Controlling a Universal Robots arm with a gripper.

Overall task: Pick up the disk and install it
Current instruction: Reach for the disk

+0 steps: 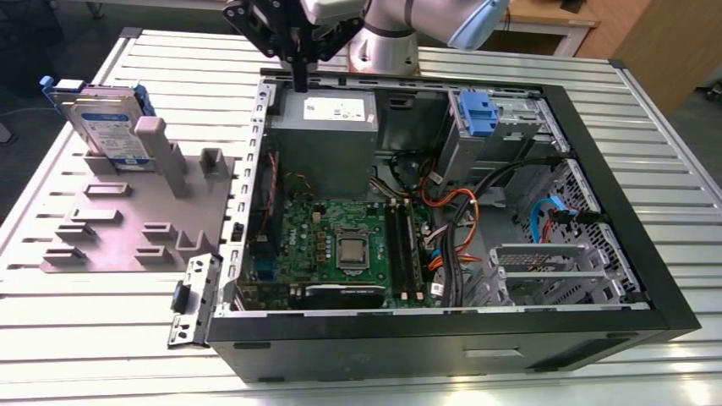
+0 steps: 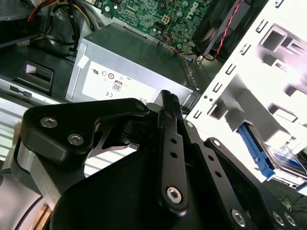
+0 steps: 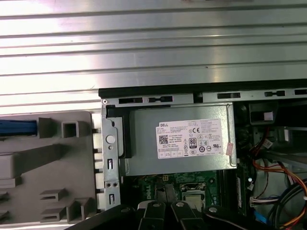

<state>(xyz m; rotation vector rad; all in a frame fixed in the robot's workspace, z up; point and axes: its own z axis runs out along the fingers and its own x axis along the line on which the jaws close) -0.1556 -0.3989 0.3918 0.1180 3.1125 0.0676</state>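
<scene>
Disk, white-and-blue label facing out, upright in the grey slotted tray at the exterior view's left; gripper, fingers closed and empty, well apart above the white-stickered grey metal box in the open computer case.

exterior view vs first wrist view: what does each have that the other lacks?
Exterior view: the disk, labelled face out, upright in the grey tray; the blue drive bay; the claw, shut and empty, above the power supply. First wrist view: the label on the power supply seen square-on, with a pink tag at its edge. Both: power supply, tray, motherboard, ribbed table.
</scene>
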